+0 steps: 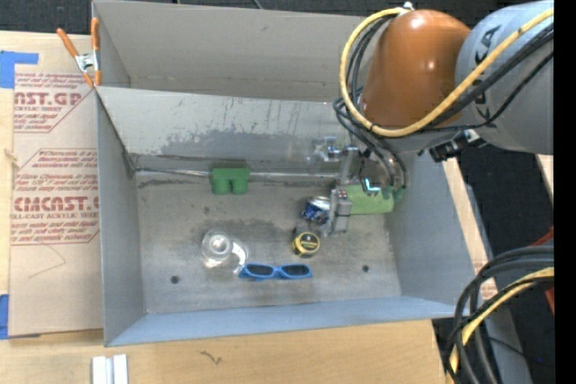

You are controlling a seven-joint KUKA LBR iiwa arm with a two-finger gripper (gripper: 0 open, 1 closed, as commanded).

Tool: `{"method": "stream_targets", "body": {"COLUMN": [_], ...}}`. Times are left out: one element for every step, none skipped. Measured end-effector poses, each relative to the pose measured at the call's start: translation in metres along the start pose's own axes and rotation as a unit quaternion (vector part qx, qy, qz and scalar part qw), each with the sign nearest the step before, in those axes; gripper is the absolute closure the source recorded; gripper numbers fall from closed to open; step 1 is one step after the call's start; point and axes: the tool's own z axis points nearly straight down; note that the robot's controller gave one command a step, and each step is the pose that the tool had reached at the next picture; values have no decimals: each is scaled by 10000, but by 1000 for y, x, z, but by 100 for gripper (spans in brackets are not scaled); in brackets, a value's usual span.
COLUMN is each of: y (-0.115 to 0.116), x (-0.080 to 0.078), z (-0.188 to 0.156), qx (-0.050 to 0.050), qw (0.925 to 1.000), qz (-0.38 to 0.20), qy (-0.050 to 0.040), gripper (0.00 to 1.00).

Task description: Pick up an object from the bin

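Note:
My gripper [340, 213] hangs low in the right half of the bin, below the orange dome of the wrist. A flat green block [376, 201] lies right beside it on its right, touching or nearly touching it. Just left of the gripper sits a small blue and white thing [315, 210]. A little in front of that lies a round yellow and black tape measure [307, 242]. Whether anything is held cannot be seen.
A second green block [229, 179] rests against the back of the floor at the left. A clear plastic cup [218, 247] lies on its side near the front left, with blue sunglasses [274, 271] just right of it.

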Motion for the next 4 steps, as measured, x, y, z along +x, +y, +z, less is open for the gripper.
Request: {"method": "stream_targets", "body": {"y": [-50, -50, -25, -26], "x": [-15, -17, 8, 9], "z": [141, 134, 23, 28], "qx": [-7, -8, -11, -7], "qw": [9975, 9976, 9975, 9975], "qz": [708, 693, 706, 711], "qy": [-1, -10, -74, -40], "gripper": [0, 100, 100, 0]}}
